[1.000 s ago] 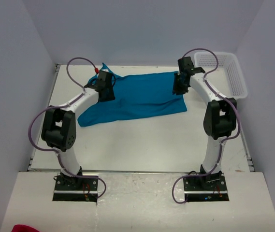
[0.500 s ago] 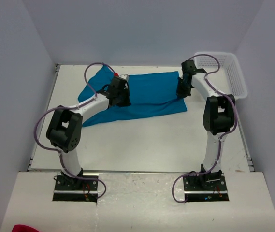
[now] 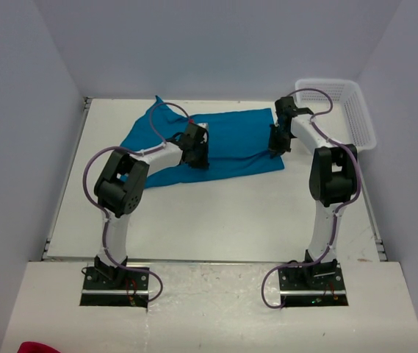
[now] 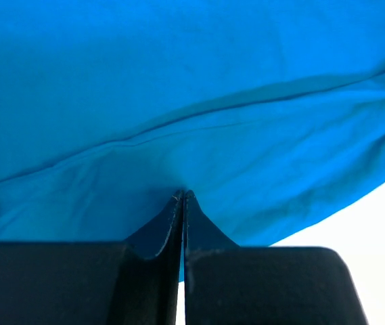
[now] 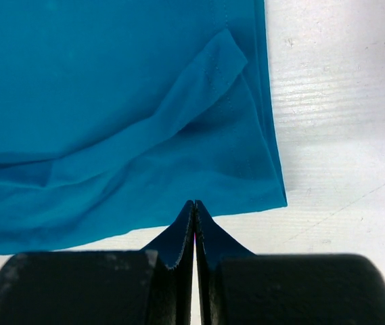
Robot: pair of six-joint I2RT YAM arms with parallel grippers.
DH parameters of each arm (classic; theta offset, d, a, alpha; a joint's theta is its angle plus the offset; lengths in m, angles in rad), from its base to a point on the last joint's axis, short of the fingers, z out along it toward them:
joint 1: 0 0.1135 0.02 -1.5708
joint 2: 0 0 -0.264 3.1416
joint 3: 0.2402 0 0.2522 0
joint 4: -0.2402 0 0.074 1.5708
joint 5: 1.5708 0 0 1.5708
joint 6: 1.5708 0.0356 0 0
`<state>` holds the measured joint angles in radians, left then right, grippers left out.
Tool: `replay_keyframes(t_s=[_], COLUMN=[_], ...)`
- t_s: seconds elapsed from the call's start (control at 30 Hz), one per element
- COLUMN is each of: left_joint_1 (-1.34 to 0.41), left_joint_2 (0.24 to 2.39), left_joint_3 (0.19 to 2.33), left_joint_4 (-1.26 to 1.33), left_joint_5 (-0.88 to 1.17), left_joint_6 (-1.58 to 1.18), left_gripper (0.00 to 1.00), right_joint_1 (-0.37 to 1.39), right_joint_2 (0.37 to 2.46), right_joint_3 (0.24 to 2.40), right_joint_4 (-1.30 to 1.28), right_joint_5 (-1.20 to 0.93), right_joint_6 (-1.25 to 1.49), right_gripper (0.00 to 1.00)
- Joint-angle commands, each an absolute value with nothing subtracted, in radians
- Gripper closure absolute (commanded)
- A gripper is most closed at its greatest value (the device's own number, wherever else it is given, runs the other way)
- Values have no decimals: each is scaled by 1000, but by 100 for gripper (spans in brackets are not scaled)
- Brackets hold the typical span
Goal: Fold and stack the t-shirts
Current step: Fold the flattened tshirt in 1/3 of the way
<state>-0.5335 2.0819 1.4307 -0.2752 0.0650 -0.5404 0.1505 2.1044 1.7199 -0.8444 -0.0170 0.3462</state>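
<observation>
One teal-blue t-shirt (image 3: 231, 143) lies spread and wrinkled across the far half of the table. My left gripper (image 3: 197, 154) is low over its middle. In the left wrist view the gripper (image 4: 183, 193) is shut, tips pointing onto the folds of the t-shirt (image 4: 178, 101), and no cloth shows between the fingers. My right gripper (image 3: 275, 149) is at the shirt's right end. Its wrist view shows the gripper (image 5: 194, 202) shut, tips right at an edge of the t-shirt (image 5: 111, 101) near a corner, with bare table under them.
A white plastic basket (image 3: 361, 121) stands at the table's far right, beside the right arm. Grey walls close in the left, back and right sides. A small red thing (image 3: 36, 347) lies on the ledge at the near left.
Both grippers have gone from open to shut. My left arm has swung right, from the shirt's left end to its middle. The shirt's left part now lies flatter. The right gripper has barely moved.
</observation>
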Motion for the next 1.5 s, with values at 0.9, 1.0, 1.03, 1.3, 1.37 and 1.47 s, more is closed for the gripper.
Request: replay_keyframes(t_s=[0.9, 1.0, 1.03, 1.3, 1.37, 1.47], left_joint_1=[-535, -537, -540, -652, -727, -828], left_joint_2=[1549, 1540, 1533, 1593, 1630, 1713], left_joint_3=[971, 1044, 1060, 1088, 1103, 1140], left_joint_4=[-425, -442, -440, -278, -258, -233], left_joint_5=[-133, -97, -75, 205, 209, 178], left_joint_6=[-624, -581, -565, -548, -545, -552], left_gripper=[100, 100, 100, 100, 100, 100], right_joint_1=[284, 308, 330, 374, 374, 374], right_joint_2=[1740, 1704, 1692, 1586, 1540, 1506], right_joint_3=[1373, 1287, 1266, 1143, 1123, 1118], right_joint_4=[-704, -669, -654, -637, -626, -647], right_joint_5=[-2, 21, 35, 115, 118, 166], right_joint_6=[393, 403, 405, 457, 463, 472], right_gripper=[89, 83, 78, 62, 87, 100])
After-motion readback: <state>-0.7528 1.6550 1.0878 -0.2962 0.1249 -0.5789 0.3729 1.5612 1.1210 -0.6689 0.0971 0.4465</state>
